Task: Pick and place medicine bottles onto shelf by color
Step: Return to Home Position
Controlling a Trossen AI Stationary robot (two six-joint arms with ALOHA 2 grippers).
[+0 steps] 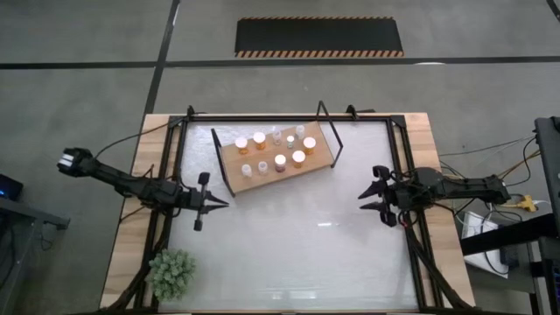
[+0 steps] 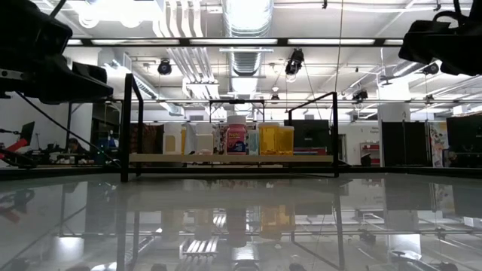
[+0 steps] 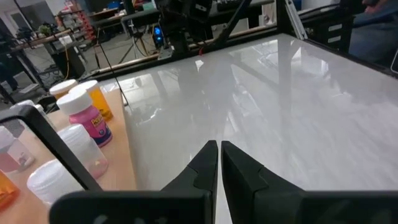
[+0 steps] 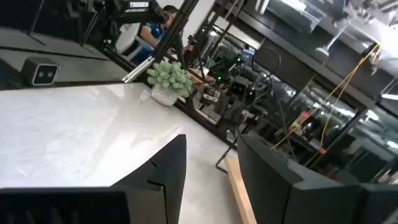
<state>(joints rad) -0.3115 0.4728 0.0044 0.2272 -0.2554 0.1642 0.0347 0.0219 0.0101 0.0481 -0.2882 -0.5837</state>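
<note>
The shelf [image 1: 234, 179] sits at about 12 o'clock on the pale worktop [image 1: 297, 254]. Its wooden board is turned slightly askew, with a black wire frame at each end. The medicine bottles [image 1: 280, 161] all stand upright on the board in two loose rows, white caps up. In the high view, orange ones sit at both ends of the far row and clear ones between them. The near row runs from whitish ones through a purplish one to another orange one. From the low view the bottles stand side by side along the board [image 2: 226, 158], and some labels are too small to read. The left wrist view shows a pink-labelled bottle [image 3: 92, 121] near an orange one [image 3: 99, 99] and a clear one [image 3: 81, 149], behind the wire frame [image 3: 50, 149].

The left hand [image 1: 223, 203] hangs at 9 o'clock, close to the shelf's near left corner. Its fingers [image 3: 205, 165] are drawn together to a thin slit, with nothing between them. The right hand [image 1: 366, 199] waits at 3 o'clock, partly open and empty, as its own view [image 4: 214, 146] confirms.

A small potted plant [image 1: 172, 271] stands at 7 o'clock, near the worktop's corner. A black mat edged with stripes [image 1: 319, 37] lies on the floor beyond 12 o'clock. Nothing stands between either hand and the shelf.
</note>
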